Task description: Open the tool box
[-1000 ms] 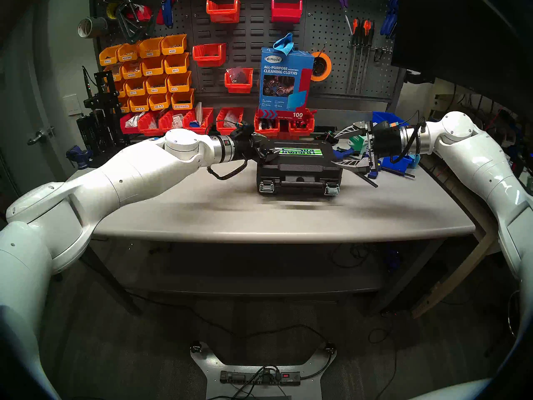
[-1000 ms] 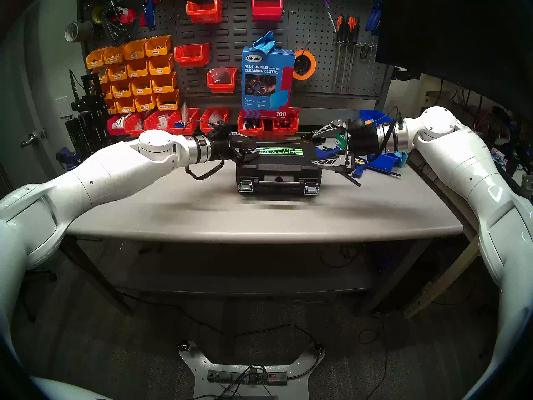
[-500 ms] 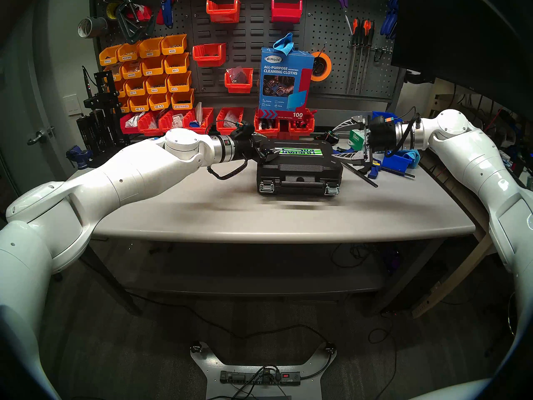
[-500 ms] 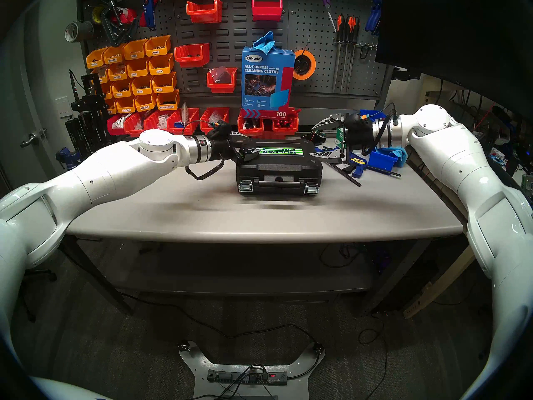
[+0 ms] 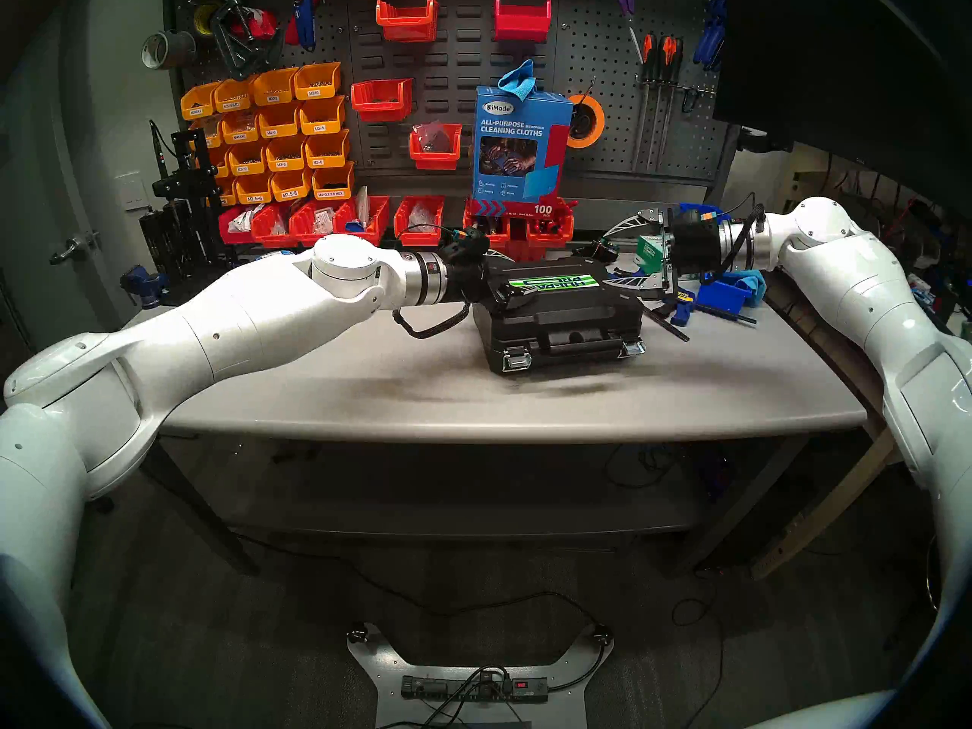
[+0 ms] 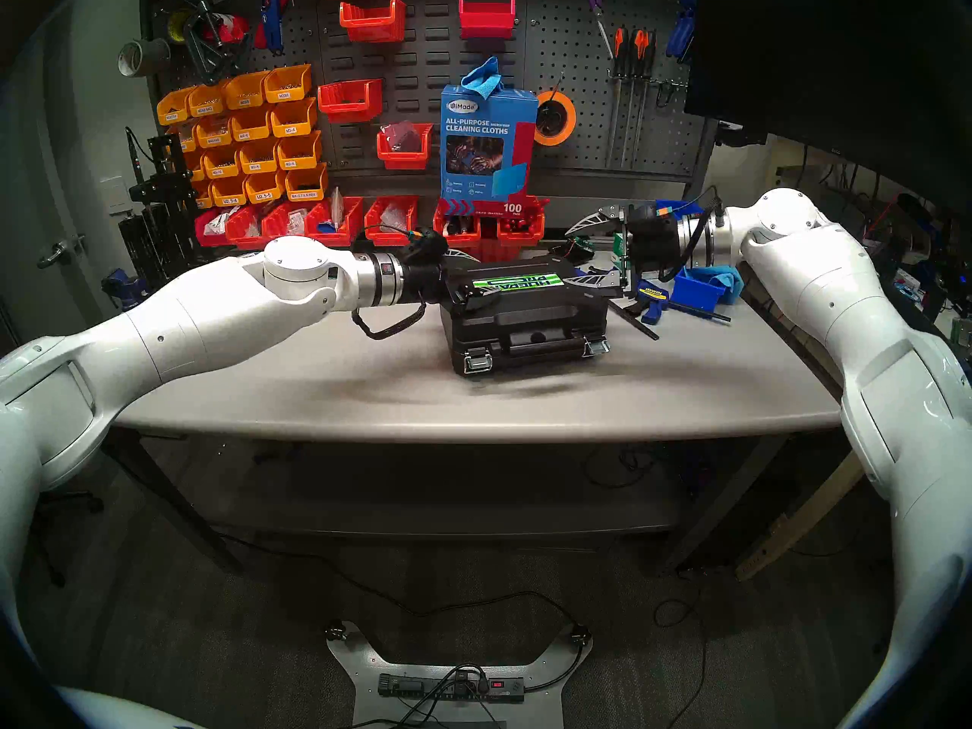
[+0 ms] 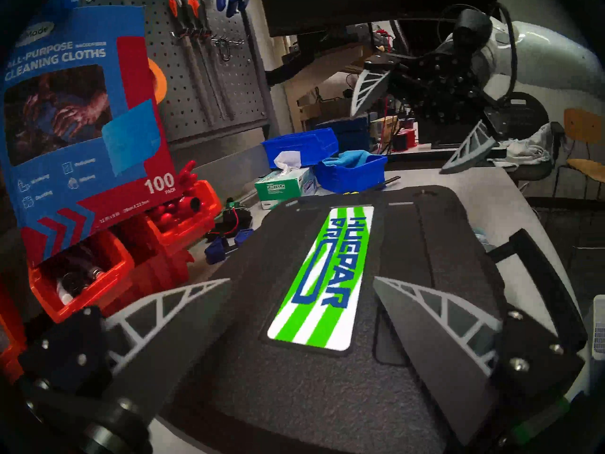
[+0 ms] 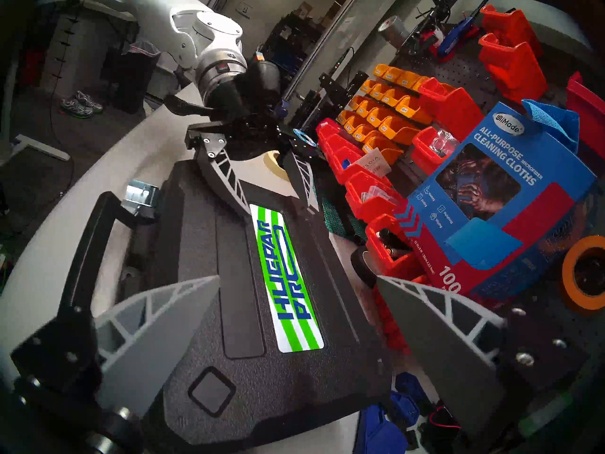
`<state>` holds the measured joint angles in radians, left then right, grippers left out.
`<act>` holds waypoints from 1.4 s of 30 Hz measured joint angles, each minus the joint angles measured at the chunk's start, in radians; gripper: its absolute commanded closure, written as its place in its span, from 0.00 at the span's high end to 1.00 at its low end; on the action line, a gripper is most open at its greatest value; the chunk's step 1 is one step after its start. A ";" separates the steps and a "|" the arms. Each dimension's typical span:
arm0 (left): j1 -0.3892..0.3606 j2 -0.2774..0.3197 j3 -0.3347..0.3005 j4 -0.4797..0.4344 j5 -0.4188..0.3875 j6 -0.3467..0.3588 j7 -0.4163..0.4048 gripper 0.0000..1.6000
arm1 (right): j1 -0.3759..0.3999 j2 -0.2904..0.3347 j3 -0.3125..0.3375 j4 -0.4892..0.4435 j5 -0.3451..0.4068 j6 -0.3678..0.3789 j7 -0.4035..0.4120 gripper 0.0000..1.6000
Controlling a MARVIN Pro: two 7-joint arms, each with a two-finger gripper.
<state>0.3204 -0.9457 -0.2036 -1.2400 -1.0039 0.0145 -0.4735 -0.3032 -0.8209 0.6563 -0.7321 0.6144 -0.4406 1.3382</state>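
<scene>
I'm looking at a grey workbench (image 5: pixel 368 396) backed by a pegboard hung with orange and red bins. The tool box (image 5: pixel 557 317) lies closed and skewed on the bench, lid up, its two silver latches (image 5: pixel 514 362) unfastened on the front wall. My left gripper (image 7: pixel 301 286) is spread wide above the lid's left end, one finger on each side of the green-striped sticker (image 7: pixel 322 276). My right gripper (image 8: pixel 296 288) is equally wide over the opposite end, holding nothing. Beyond its fingers, a blue bin (image 7: pixel 350 173) holds a blue cloth; a red bin (image 7: pixel 82 273) holds dark cylinders.
</scene>
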 measured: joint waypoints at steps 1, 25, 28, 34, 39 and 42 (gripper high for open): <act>-0.001 0.003 0.001 -0.011 0.003 0.004 0.003 1.00 | 0.002 -0.003 0.000 0.006 0.001 -0.003 0.005 1.00; -0.009 0.063 -0.046 -0.132 -0.015 -0.025 0.025 1.00 | 0.020 -0.030 0.005 0.042 0.006 -0.024 0.028 1.00; -0.009 0.071 -0.047 -0.158 -0.021 -0.025 0.002 1.00 | 0.020 -0.030 0.005 0.041 0.006 -0.024 0.027 1.00; -0.010 0.087 -0.043 -0.205 -0.024 -0.021 -0.047 1.00 | 0.021 -0.030 0.005 0.041 0.007 -0.020 0.027 1.00; -0.014 0.104 -0.029 -0.237 -0.019 0.001 -0.097 1.00 | 0.022 -0.030 0.005 0.040 0.007 -0.018 0.027 1.00; -0.016 0.115 -0.016 -0.262 -0.003 0.016 -0.125 1.00 | 0.022 -0.030 0.005 0.040 0.007 -0.017 0.027 1.00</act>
<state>0.3049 -0.8303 -0.2193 -1.5016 -1.0073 0.0302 -0.5989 -0.2814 -0.8508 0.6617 -0.6919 0.6212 -0.4574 1.3656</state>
